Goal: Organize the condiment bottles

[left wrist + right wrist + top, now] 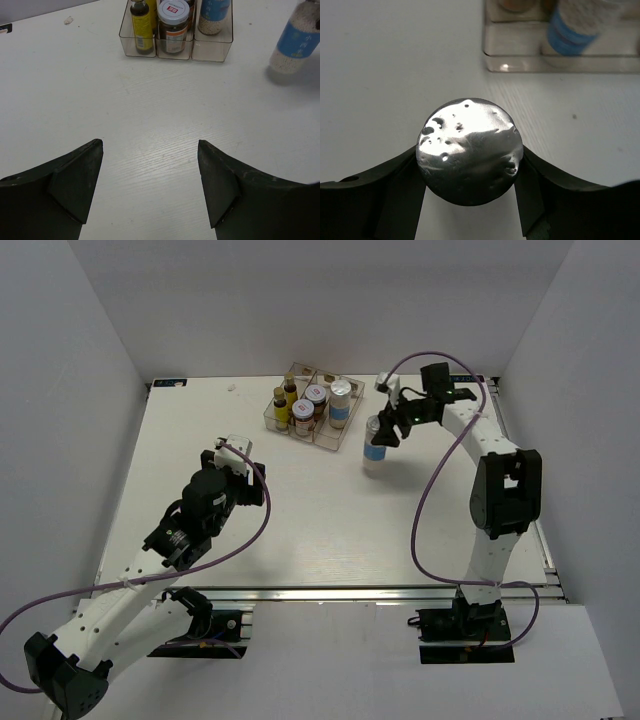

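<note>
Just right of tray (212, 48), noted bottle (375, 448) pinched at cap (469, 150) by right jaws; left jaws spread, empty, above counter (150, 115). Judged: needed upright carry, clearing tray wall, into blue-band compartment.

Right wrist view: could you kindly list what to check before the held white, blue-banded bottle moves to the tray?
1. Right gripper gripping white plastic bottle with blue band at its silver cap: ok.
2. Bottle lifted off the white table: cannot tell.
3. Free spot in clear three-compartment plastic tray, right-hand compartment, front: ok.
4. Left gripper open, empty, away from tray: ok.
</note>
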`<state>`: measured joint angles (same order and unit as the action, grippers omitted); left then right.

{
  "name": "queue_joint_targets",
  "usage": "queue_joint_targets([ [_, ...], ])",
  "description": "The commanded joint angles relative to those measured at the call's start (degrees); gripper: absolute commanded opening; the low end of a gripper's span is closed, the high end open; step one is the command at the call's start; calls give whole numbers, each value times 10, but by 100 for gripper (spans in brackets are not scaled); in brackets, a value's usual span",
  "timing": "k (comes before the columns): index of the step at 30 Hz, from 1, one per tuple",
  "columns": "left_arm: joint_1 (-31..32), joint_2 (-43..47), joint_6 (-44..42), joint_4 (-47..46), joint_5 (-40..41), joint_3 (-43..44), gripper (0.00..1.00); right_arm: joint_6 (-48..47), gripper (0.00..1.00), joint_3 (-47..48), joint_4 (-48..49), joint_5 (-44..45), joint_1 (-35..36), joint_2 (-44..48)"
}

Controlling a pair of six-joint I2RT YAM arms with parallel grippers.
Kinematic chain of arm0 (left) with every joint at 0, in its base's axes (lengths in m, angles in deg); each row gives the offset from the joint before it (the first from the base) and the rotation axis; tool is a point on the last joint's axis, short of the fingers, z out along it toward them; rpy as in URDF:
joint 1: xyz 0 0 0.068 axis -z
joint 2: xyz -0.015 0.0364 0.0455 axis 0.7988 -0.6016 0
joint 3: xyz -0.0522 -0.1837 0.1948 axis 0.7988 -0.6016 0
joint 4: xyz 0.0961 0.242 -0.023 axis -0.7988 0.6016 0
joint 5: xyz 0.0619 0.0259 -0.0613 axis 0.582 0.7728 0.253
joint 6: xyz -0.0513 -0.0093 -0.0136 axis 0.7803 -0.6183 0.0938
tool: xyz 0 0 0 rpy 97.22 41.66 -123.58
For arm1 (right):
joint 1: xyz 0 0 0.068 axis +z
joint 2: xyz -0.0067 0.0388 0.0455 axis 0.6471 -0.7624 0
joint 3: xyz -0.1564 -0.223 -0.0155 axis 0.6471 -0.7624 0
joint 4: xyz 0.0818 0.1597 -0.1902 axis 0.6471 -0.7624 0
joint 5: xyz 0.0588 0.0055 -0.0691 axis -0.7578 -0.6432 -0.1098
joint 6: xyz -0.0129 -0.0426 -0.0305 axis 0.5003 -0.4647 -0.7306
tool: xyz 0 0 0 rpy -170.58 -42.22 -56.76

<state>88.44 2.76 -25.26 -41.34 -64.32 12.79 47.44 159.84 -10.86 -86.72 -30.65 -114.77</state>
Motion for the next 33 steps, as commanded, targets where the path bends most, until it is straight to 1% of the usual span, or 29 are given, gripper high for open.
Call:
queue_joint_targets([
  [1,-1,12,-4,0,5,-1,86,-40,0,58,-39,-77,36,37],
  [5,-1,13,-4,0,11,-3,86,32,0,79,4,-76,77,30],
  [7,-1,13,-4,-1,12,-2,86,52,0,99,20,-75,94,21],
  [10,-1,14,-5,-2,12,-4,86,110,0,117,53,-70,108,14],
  [11,-1,13,-5,-2,12,-4,86,132,0,116,92,-66,111,13],
  [13,-1,12,-6,-3,12,-5,86,195,0,109,138,-45,116,10],
  [14,-1,12,-6,-2,13,-5,86,217,0,106,187,-36,118,9],
  [15,-1,10,-6,-2,12,-5,86,253,0,105,208,-27,119,5],
  [16,-1,10,-6,-2,13,-6,86,271,0,104,248,-1,122,-3],
  [18,-1,8,-7,-2,15,-6,86,313,0,107,279,25,125,-14],
  [21,-1,7,-7,-2,19,-6,86,334,0,125,310,82,124,-46],
  [29,-1,3,-9,-2,19,-6,87,311,0,137,312,126,124,-86],
  [33,-1,2,-9,-2,21,-6,87,303,0,122,346,161,124,-93],
])
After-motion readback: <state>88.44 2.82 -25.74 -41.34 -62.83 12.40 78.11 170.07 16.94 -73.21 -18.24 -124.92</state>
